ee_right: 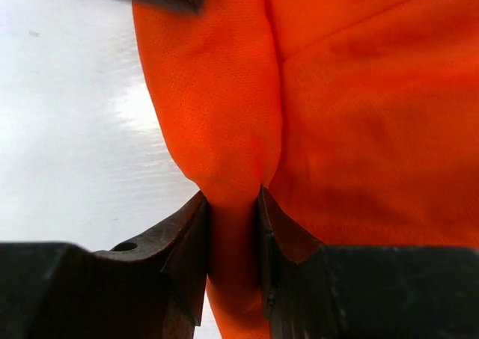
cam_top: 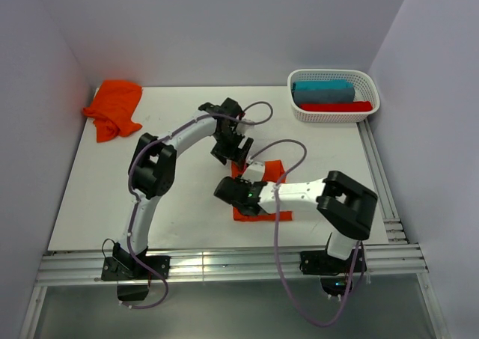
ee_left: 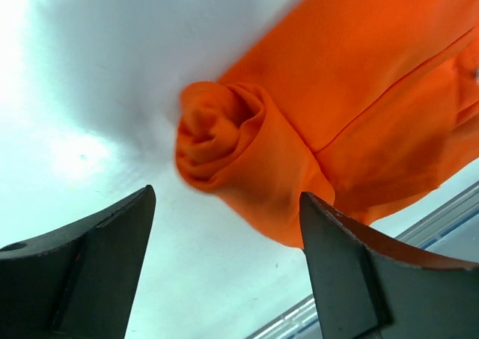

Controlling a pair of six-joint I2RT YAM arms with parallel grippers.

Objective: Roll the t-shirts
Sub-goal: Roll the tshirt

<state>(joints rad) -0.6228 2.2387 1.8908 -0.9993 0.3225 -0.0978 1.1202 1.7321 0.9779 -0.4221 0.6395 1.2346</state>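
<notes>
**Right gripper (ee_right: 232,197) pinching, left gripper (ee_left: 226,198) spread wide**

Right gripper is clamped on a fold of the orange t-shirt (ee_right: 359,114), with the fabric squeezed between its fingers. Left gripper hangs open, the shirt's rolled end just ahead of its fingertips; contact is hard to judge. From above, both arms hide much of that shirt. A second t-shirt (cam_top: 114,108) lies crumpled, well off to the left gripper's left.

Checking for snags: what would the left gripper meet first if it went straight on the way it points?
The left gripper would probably meet the rolled end of the orange t-shirt, lying ahead between its open fingers; depth is unclear.
</notes>
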